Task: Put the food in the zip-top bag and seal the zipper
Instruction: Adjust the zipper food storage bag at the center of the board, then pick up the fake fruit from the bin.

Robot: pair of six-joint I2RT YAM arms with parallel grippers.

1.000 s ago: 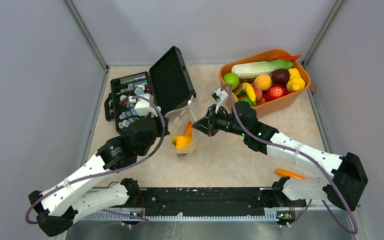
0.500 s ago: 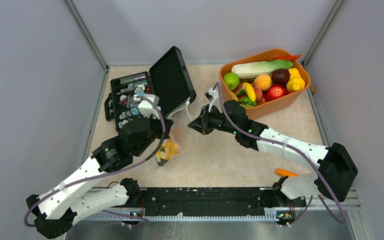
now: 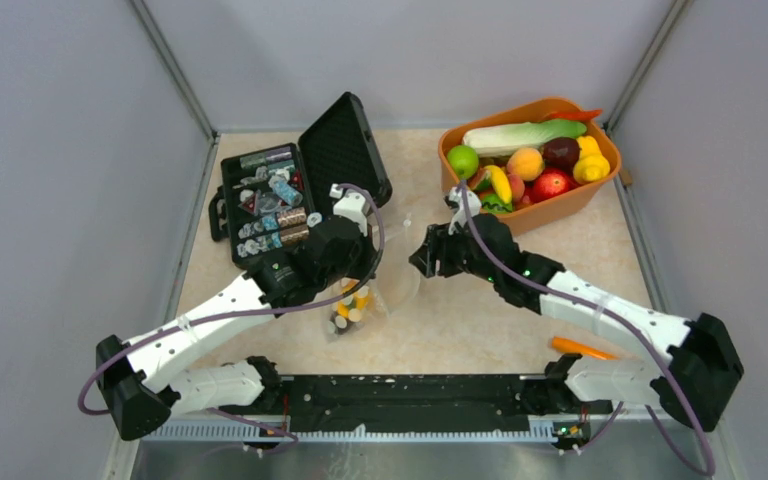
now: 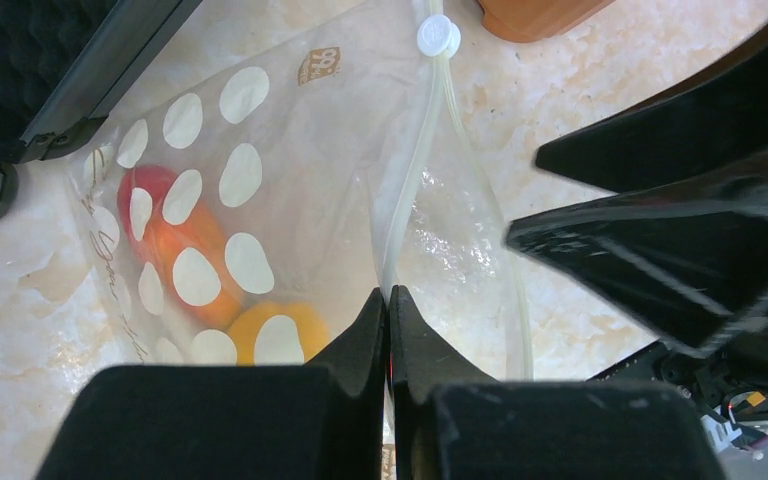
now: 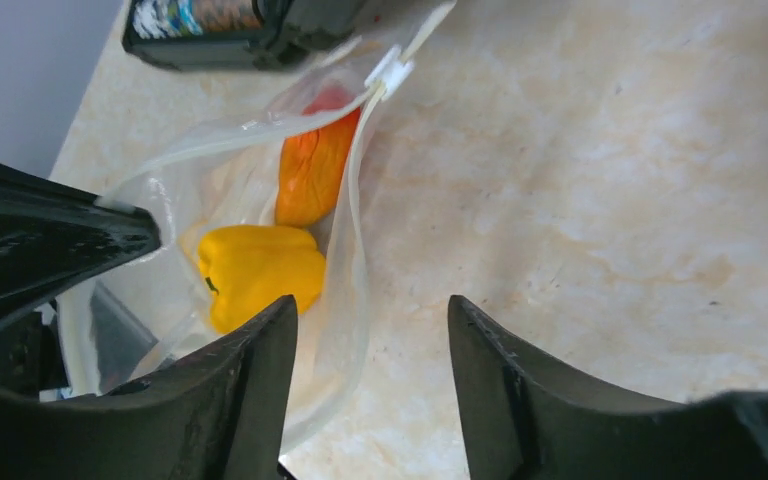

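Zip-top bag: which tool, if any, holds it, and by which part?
The left tool pinches the zip-top bag by its zipper strip; the right tool holds nothing.

nothing fully legible anywhere. small brown square logo mark point(image 4: 318, 65) printed on the zip-top bag point(image 4: 290, 150), well ahead of the left pincer point(image 4: 388, 295) and slightly to its left, too small to make out. faint brown cursive line point(image 4: 110, 270) down the bag's edge, far left of that pincer's tips, not readable. coloured labels point(image 5: 195, 15) inside the black case point(image 5: 300, 28), ahead and left of the right pincer point(image 5: 370, 320), blurred beyond reading.
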